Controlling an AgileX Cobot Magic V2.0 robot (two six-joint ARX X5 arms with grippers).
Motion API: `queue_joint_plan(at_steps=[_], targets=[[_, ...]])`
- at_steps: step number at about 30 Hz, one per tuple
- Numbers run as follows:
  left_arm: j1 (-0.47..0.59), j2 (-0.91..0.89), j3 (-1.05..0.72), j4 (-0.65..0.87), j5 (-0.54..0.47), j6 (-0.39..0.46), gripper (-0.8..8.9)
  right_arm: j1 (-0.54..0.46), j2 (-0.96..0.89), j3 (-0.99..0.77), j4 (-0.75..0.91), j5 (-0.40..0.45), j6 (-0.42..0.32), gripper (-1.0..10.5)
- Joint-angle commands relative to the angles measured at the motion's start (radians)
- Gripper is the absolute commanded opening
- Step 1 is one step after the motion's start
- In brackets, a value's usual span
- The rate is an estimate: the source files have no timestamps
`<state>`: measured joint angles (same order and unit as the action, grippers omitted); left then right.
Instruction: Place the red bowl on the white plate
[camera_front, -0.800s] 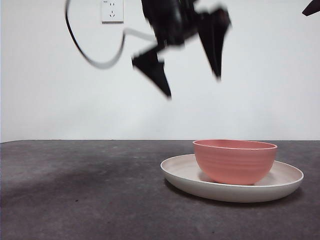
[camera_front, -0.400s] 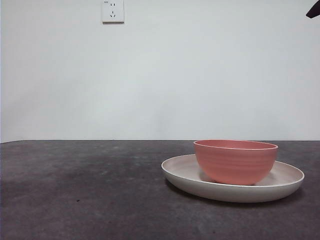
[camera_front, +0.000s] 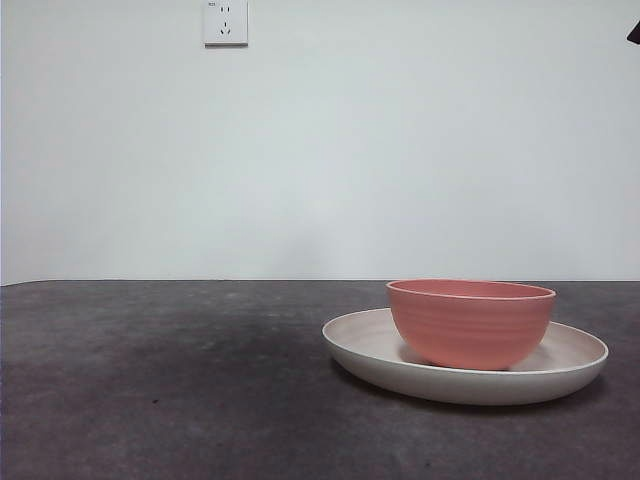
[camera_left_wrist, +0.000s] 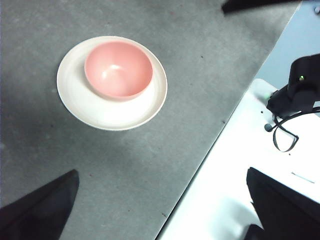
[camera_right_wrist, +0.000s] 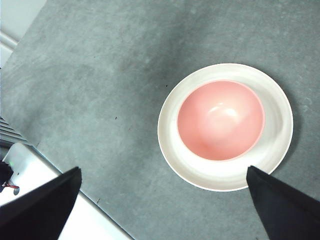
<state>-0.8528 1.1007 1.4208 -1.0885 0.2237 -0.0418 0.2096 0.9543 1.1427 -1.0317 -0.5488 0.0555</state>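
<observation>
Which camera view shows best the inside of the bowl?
The right wrist view: it looks straight down into the bowl, large and unobstructed. The left wrist view also shows the inside, but smaller. The front view shows only its ridged side and rim.

The red bowl (camera_front: 470, 322) is showing a salmon-pink, matte side with faint horizontal ridges. The white plate (camera_front: 365, 352) is looking cream-white. The table (camera_front: 160, 380) is appearing mottled dark grey, the wall (camera_front: 400, 150) plain white, the socket (camera_front: 225, 22) white.

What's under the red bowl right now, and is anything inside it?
The bowl stands upright on the white plate. It is empty inside. The plate's middle beneath the bowl is covered, so I can't see it.
</observation>
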Motion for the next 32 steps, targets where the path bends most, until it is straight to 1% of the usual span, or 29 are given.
queue_joint_plan(at_steps=[1,5,9,13,16,22,25,28,32], targets=[[-0.004,-0.163,-0.156,0.1,0.0,-0.035,6.56,0.005,0.006,0.018,0.006,0.0,-0.012,6.5],[-0.003,-0.384,-0.344,0.196,0.0,-0.063,6.56,0.005,0.006,0.018,0.006,0.0,-0.011,6.5],[-0.002,-0.546,-0.452,0.179,-0.046,-0.083,6.56,0.005,0.006,0.018,0.006,0.0,-0.012,6.5],[-0.002,-0.647,-0.497,0.16,-0.048,-0.089,6.56,0.005,0.006,0.018,0.006,-0.001,-0.012,6.5],[-0.002,-0.681,-0.497,0.165,-0.048,-0.108,6.56,0.005,0.006,0.018,0.006,0.0,-0.012,6.5],[-0.002,-0.692,-0.497,0.169,-0.048,-0.109,6.56,0.004,0.006,0.016,0.006,0.006,-0.018,6.5],[-0.002,-0.692,-0.497,0.176,-0.048,-0.109,6.56,0.001,0.019,0.014,0.006,0.033,-0.016,6.5],[-0.002,-0.692,-0.497,0.184,-0.048,-0.109,6.56,-0.023,0.049,0.014,0.01,0.067,-0.018,6.5],[-0.002,-0.692,-0.497,0.191,-0.048,-0.109,6.56,-0.075,0.123,0.014,0.014,0.066,-0.033,6.4]])
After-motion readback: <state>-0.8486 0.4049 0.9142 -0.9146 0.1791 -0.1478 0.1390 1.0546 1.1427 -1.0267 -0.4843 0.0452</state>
